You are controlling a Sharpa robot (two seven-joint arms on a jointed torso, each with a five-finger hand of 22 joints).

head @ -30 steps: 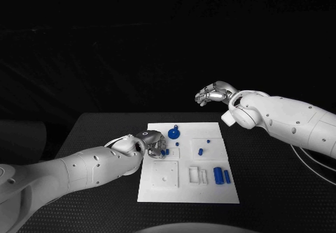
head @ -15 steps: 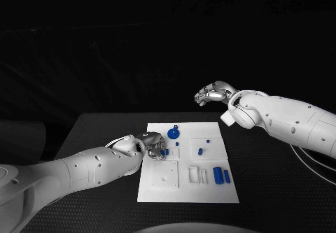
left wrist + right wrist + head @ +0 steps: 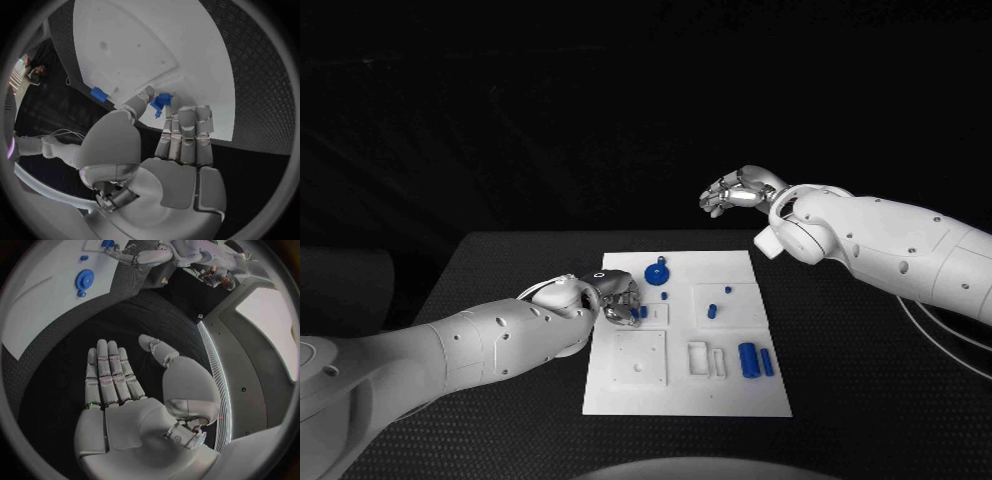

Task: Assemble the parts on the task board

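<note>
- While the head view is compared across the last second, nothing has visibly moved: the left hand (image 3: pixel 606 297) stays at the task board's (image 3: pixel 678 395) left edge, thumb and fingers closed on a small blue part (image 3: pixel 163 100).
- Right hand (image 3: pixel 740 191) remains raised beyond the bench (image 3: pixel 862 420), fingers apart, holding nothing.
- Judgement: fine seating under way (insertion not confirmed).

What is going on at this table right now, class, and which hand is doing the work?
The robot's left hand works at the left edge of the white task board, its fingers at a small blue part; whether it actually grips it is unclear. The right hand is raised beyond the board's far end, open and holding nothing. Other parts wait on the board, among them a round blue disc and two blue cylinders.
</note>
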